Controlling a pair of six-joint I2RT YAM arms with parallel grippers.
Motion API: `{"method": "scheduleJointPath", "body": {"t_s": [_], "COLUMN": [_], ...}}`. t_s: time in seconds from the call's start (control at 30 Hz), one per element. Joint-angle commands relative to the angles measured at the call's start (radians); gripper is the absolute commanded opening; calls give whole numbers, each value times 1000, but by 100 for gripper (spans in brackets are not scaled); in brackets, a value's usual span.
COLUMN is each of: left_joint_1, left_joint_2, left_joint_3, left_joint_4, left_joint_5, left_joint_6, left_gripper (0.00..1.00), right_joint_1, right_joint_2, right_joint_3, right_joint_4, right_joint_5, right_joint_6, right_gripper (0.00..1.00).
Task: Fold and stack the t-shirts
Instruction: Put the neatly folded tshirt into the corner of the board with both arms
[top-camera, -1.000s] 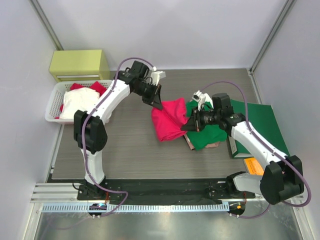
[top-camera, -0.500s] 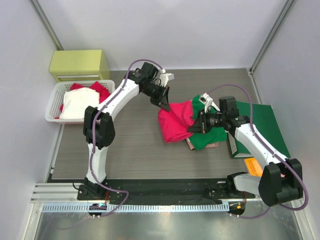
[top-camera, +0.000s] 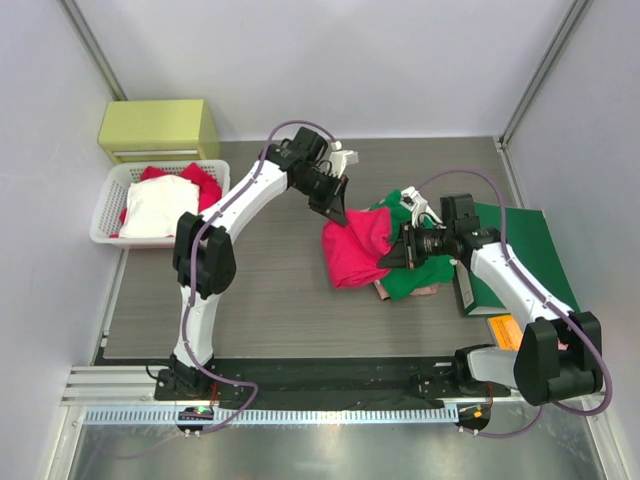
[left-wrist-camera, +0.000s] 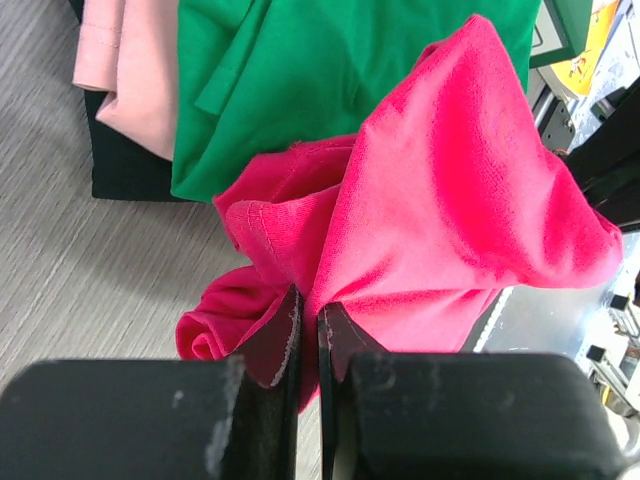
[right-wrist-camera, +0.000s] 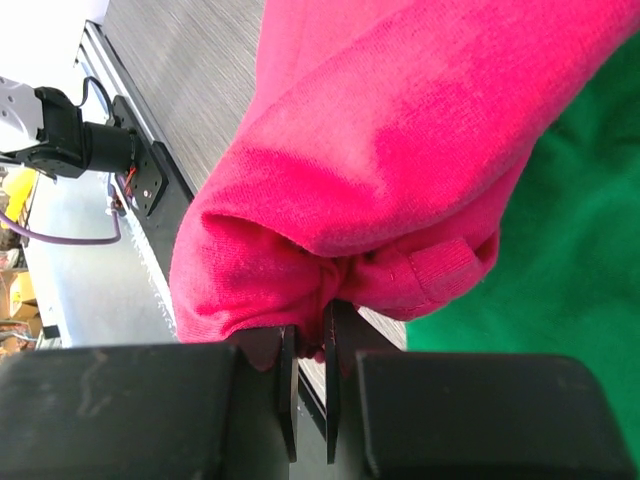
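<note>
The bright pinkish-red t-shirt (top-camera: 356, 247) hangs bunched between both grippers, over the table's middle. My left gripper (top-camera: 338, 212) is shut on its far edge; the left wrist view shows the cloth (left-wrist-camera: 450, 210) pinched between the fingers. My right gripper (top-camera: 390, 257) is shut on its right edge, with cloth (right-wrist-camera: 380, 170) in the jaws. The green t-shirt (top-camera: 415, 268) lies folded under and right of it, also in the left wrist view (left-wrist-camera: 330, 70). The pale beige-pink t-shirt (top-camera: 428, 291) peeks out beneath the green one (left-wrist-camera: 130, 70).
A flat dark-green folder (top-camera: 520, 250) lies at the right, with an orange card (top-camera: 508, 332) near it. A white basket (top-camera: 110, 215) holding red and white cloth stands at the left, a yellow-green box (top-camera: 158, 127) behind it.
Both grippers have carried the pinkish-red shirt to the right, toward the green shirt. The left arm has stretched further right; the shirt is more bunched.
</note>
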Motion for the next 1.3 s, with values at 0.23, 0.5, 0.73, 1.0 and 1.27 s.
{"method": "scheduleJointPath", "body": {"t_s": [0.23, 0.5, 0.73, 1.0, 1.27], "left_joint_1": [-48, -108, -154, -161, -183], "left_joint_2": [73, 39, 48, 137, 221], "left_joint_3": [147, 160, 209, 283, 337], "left_joint_4": [16, 13, 14, 10, 7], "left_joint_5": [6, -34, -52, 9, 35], "left_joint_6": [39, 66, 63, 49, 23], "left_gripper": [0, 0, 0, 0, 0], "right_joint_1": [-128, -221, -290, -394, -500], "right_joint_2": [6, -15, -4, 26, 77], "right_joint_3": [124, 178, 260, 267, 303], "right_joint_4": [-239, -350, -484, -602, -769], "right_joint_5": [-57, -103, -113, -108, -110], "right_joint_6": [-179, -271, -383, -544, -736], "right_gripper": [1, 1, 1, 1, 1]}}
